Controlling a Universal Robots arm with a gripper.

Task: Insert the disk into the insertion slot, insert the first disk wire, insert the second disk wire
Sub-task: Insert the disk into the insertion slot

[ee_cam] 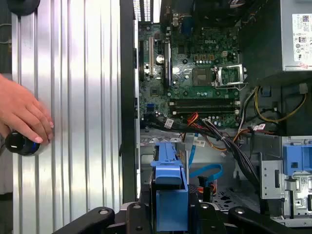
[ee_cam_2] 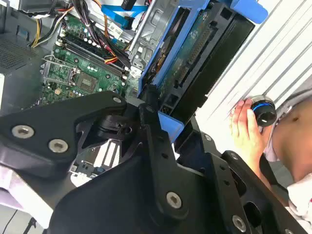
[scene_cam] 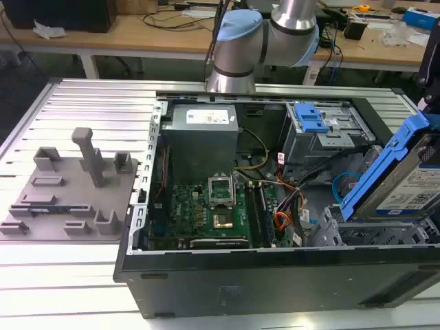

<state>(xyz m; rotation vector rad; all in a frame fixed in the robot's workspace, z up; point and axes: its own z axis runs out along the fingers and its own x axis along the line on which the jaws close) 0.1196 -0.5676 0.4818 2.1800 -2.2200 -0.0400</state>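
Observation:
The disk (scene_cam: 411,184), silver with a white label in a bright blue carrier, hangs steeply tilted over the case's corner at the exterior view's right. My gripper (ee_cam: 168,210) is shut on the carrier, whose blue end (ee_cam: 168,187) stands between the black fingers (ee_cam_2: 150,109). In the second wrist view the disk (ee_cam_2: 195,63) shows its circuit-board underside. The insertion slot (scene_cam: 328,232), a low grey perforated bay, lies just below and to the left of the disk's lower end. The disk is outside the slot. A blue wire (scene_cam: 342,185) and a black wire bundle (scene_cam: 313,172) lie beside it.
A taller grey cage with a blue latch (scene_cam: 311,118) stands behind the slot. The motherboard (scene_cam: 206,206) and power supply (scene_cam: 203,124) take up the case's left part. A grey fixture plate (scene_cam: 69,185) sits outside. A person's hand (ee_cam: 24,117) rests on a black button (ee_cam: 18,144) on the ribbed table.

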